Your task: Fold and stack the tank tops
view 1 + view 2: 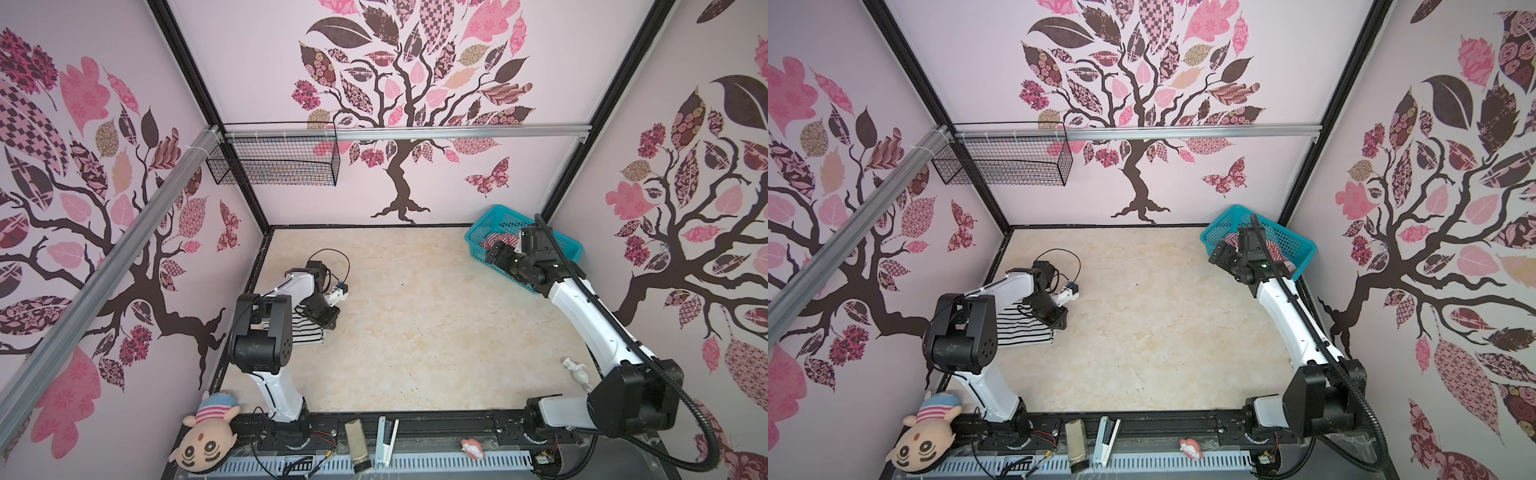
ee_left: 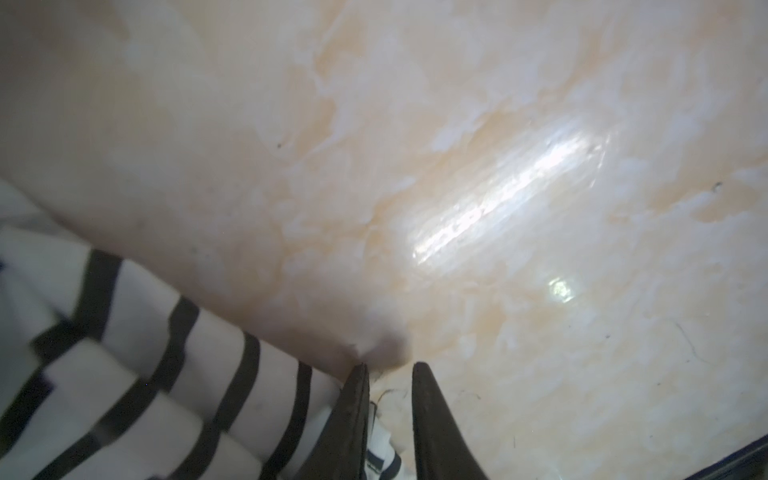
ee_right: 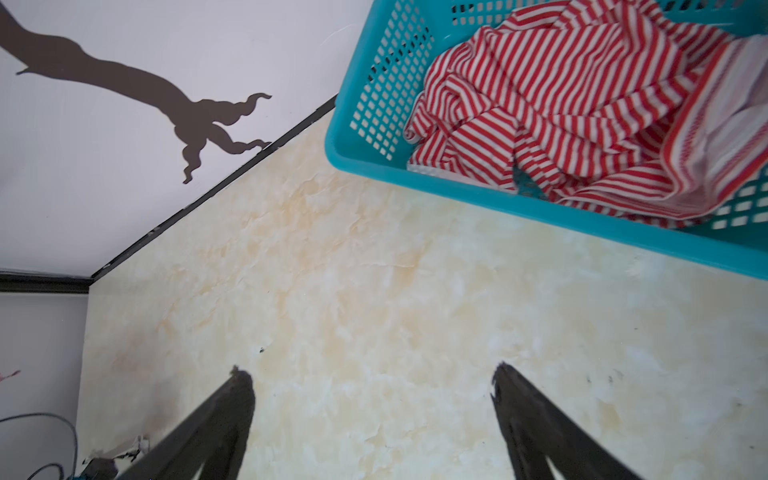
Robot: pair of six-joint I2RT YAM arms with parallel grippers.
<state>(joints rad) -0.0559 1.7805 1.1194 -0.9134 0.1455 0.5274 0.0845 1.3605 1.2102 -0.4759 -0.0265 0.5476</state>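
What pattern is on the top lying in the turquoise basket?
Red-and-white stripes, pale trim, on the tank top; clearest in the right wrist view.

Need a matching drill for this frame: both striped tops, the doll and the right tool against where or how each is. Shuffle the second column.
1. black-and-white top
2. red-and-white top
3. doll
4. right tool

A. open, above bare table
B. front left corner
C. crumpled in the blue basket
D. on the table, left side

Pairs: 1-D, 2-C, 3-B, 4-A
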